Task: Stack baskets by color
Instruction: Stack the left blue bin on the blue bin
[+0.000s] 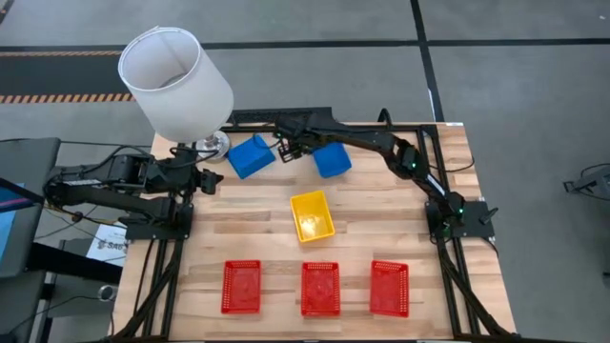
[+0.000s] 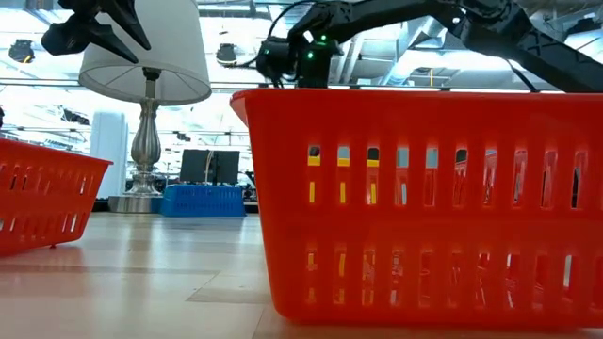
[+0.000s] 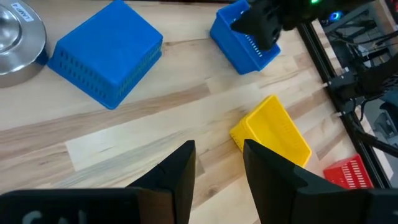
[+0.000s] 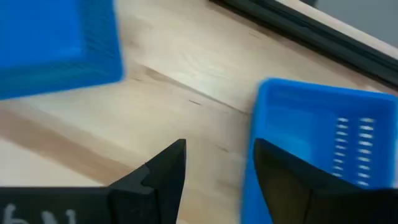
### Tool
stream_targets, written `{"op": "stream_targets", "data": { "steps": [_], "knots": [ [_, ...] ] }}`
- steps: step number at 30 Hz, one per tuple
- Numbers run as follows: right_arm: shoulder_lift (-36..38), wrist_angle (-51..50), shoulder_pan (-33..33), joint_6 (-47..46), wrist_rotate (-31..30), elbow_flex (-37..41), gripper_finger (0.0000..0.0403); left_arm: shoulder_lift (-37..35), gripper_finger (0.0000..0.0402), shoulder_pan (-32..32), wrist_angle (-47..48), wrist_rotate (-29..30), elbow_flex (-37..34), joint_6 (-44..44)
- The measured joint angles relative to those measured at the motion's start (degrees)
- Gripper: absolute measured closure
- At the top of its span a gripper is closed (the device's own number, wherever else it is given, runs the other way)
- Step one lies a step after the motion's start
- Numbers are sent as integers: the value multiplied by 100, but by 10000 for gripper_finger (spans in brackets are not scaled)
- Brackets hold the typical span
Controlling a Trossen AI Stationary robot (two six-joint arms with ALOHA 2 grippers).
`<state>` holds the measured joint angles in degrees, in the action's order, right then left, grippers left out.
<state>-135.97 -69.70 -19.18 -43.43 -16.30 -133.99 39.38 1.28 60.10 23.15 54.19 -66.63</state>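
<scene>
Here the right tool (image 1: 289,150), fingers spread, hovers between two blue perforated plastic baskets (image 1: 251,155) (image 1: 332,158) at the wooden desk's (image 1: 381,205) far edge, apparently positioned to straddle a basket wall; the left tool (image 1: 212,181) waits, half-spread and empty.

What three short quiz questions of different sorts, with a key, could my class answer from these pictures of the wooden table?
1. How many red plastic mesh baskets sit in the front row?
2. True or false: the yellow plastic basket lies between the red row and the blue plastic baskets.
3. Which claw is nearest a blue basket: A left claw, B right claw?

Key: 1. three; 2. true; 3. B
</scene>
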Motion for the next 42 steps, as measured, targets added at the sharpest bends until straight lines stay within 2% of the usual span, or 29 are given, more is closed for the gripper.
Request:
{"op": "stream_targets", "data": {
  "steps": [4, 9, 12, 15, 18, 21, 25, 27, 32, 38, 42],
  "knots": [
    [190, 255, 69, 166, 261, -7, 195, 15, 279, 0, 193, 167, 0, 201],
    [635, 47, 238, 457, 282, -7, 198, 334, 290, -2, 466, 720, -316, 322],
    [1149, -315, 370, 495, 8, -7, 205, 626, 320, -2, -146, 539, -670, 562],
    [1661, -702, 564, 495, -574, -10, 219, 964, 377, 0, -869, 383, -984, 839],
    [2057, -1138, 728, 480, -892, -10, 249, 1328, 395, -60, -1148, 1059, -1071, 898],
    [2337, -1615, 847, 303, -1150, -9, 297, 1771, 400, -223, -1244, 1696, -1072, 1067],
    [2597, -2000, 1054, 147, -1465, -9, 369, 2476, 401, -442, -1908, 1722, -1080, 1639],
    [2698, -2037, 1153, 146, -1561, -9, 392, 2818, 401, -543, -2172, 1781, -1080, 1893],
    [2904, -2030, 1309, 12, -1661, -9, 382, 3434, 401, -995, -2448, 1976, -1080, 2039],
    [2923, -2032, 1386, 41, -1674, -9, 398, 4058, 401, -1488, -2975, 1914, -1080, 2542],
    [2923, -2031, 1476, 42, -1674, -7, 393, 4405, 401, -1754, -3021, 1644, -1080, 2506]
  ]
}}
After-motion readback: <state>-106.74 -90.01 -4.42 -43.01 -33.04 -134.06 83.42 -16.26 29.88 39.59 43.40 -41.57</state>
